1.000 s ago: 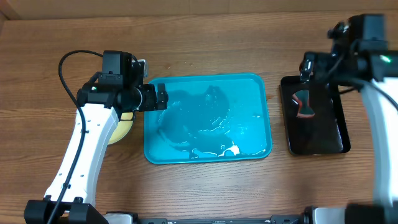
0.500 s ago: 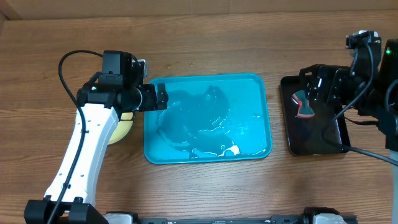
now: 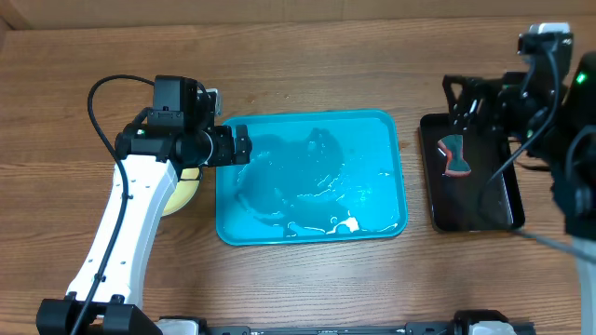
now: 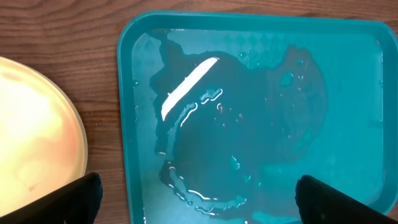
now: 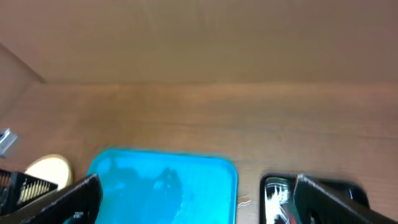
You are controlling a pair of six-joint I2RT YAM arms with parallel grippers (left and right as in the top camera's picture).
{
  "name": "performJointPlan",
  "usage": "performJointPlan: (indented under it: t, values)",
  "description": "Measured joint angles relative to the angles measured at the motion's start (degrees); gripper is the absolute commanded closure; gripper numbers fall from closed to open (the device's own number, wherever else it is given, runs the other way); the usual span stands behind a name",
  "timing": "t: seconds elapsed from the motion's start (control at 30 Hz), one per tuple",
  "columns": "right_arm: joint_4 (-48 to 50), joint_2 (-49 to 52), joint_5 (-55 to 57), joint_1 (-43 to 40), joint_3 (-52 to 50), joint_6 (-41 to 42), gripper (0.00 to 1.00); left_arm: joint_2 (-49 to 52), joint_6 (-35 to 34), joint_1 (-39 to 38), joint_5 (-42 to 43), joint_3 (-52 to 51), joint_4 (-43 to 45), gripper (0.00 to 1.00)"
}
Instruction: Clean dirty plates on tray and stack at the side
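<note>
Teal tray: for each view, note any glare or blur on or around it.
Overhead: sharp, small white glints on the wet tray near its lower edge. Left wrist: one bright white glare streak on the water; the plate at left looks washed out. Right wrist: everything soft and blurred.

Wooden table (image 3: 307, 288), teal tray (image 3: 372, 140) at centre, black tray (image 3: 477, 207) right, pale yellow plate (image 3: 182, 195) left, perhaps a stack

Through heavy blur, the teal tray (image 5: 186, 180) sits on the table (image 5: 205, 118) at 6 o'clock, between the right tool's (image 5: 196, 190) wide-spread fingers (image 5: 81, 196). A pale yellow plate (image 5: 50, 167) lies at 8 o'clock and a black tray (image 5: 273, 186) at 5 o'clock.
</note>
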Motion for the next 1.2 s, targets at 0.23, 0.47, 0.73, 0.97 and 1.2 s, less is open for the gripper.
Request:
performJointPlan:
  t: [0.23, 0.47, 0.73, 0.97, 1.2]
  values:
    - [20.68, -16.06, 1.92, 1.22, -24.13, 0.04, 0.00, 0.00, 0.00, 0.00, -0.20, 0.00, 0.02, 0.00]
    - [38.23, -34.84, 3.26, 1.64, -49.40, -0.02, 0.00, 0.00, 0.00, 0.00, -0.20, 0.00, -0.04, 0.00]
    - [51.54, -54.42, 5.07, 3.96, -73.70, 0.07, 0.00, 0.00, 0.00, 0.00, -0.20, 0.00, -0.04, 0.00]
    - [55.23, -63.49, 5.27, 4.87, -84.02, 0.28, 0.00, 0.00, 0.00, 0.00, -0.20, 0.00, -0.04, 0.00]
    - [51.25, -65.70, 5.53, 4.87, -85.90, 0.70, 0.00, 0.00, 0.00, 0.00, -0.22, 0.00, -0.04, 0.00]
